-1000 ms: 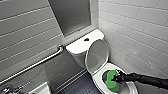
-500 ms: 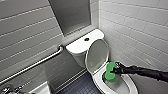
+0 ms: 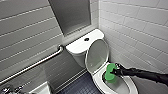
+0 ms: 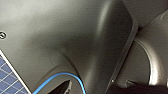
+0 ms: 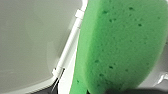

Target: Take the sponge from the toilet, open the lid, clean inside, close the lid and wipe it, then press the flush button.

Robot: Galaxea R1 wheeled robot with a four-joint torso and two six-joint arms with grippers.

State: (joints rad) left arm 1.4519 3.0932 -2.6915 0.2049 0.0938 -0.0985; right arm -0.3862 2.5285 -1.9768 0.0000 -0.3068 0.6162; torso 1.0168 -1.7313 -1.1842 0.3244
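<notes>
The white toilet (image 3: pixel 81 47) stands in the corner with its lid (image 3: pixel 97 56) raised against the tank. The dark flush button (image 3: pixel 86 39) sits in the middle of the tank top. My right gripper (image 3: pixel 115 72) reaches in from the right and is shut on the green sponge (image 3: pixel 110 73). The sponge hangs at the back of the open bowl (image 3: pixel 132 87), just below the lid. In the right wrist view the sponge (image 5: pixel 120 47) looms large beside the greyish inner side of the lid (image 5: pixel 30 37).
A metal grab bar (image 3: pixel 32 65) runs along the tiled left wall, and a grey panel (image 3: pixel 71 15) hangs above the tank. Dark blue floor tiles (image 3: pixel 80 86) lie left of the bowl. A blue cable (image 4: pixel 62 75) crosses my dark body.
My right gripper has shifted the sponge up toward the back of the bowl. The lid stays up.
</notes>
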